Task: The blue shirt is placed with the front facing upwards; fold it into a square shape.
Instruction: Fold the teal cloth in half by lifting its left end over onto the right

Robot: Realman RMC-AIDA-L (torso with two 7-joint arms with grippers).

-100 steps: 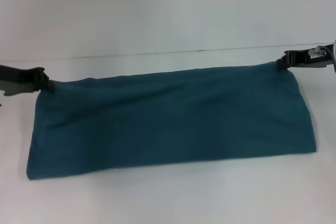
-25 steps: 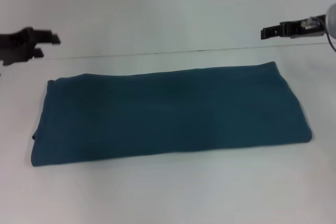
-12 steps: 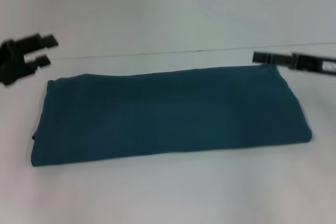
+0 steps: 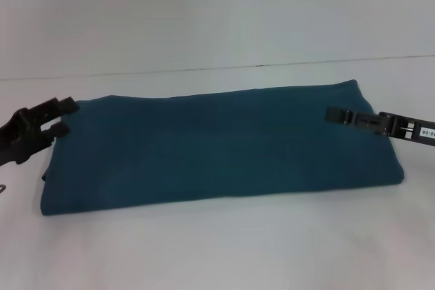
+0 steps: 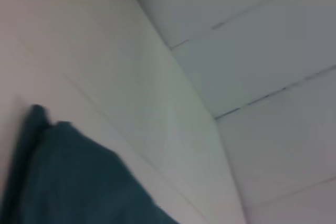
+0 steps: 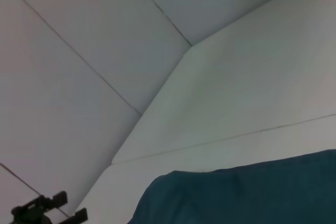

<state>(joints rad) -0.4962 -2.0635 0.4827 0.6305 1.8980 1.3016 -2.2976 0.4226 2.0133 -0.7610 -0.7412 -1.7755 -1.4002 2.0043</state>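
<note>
Two pincers frame the blue shirt (image 4: 217, 147), which lies flat on the white table (image 4: 217, 249) as a long, wide band, plain side up, its print hidden. My left pincer (image 4: 60, 117) sits at the band's left end near the far corner, its two fingers spread with a clear gap and nothing between them. My right pincer (image 4: 329, 114) reaches in from the right over the band's right part, seen edge-on; I cannot tell whether its fingers are parted or closed, nor whether it touches the cloth. The right wrist view shows the shirt's rounded far corner (image 6: 157, 192) and, farther off, the left pincer (image 6: 52, 211). The left wrist view shows only a bunched corner of the cloth (image 5: 58, 171) on the table.

Handling, as I judge it: the cloth is soft, light and limp, several layers thick here, so it will sag and drag when lifted and the layers may slip apart. To reach a square, one short end probably has to be carried over onto the other. The best hold is at the end's two corners, pinching all layers together and keeping the edge taut.
</note>
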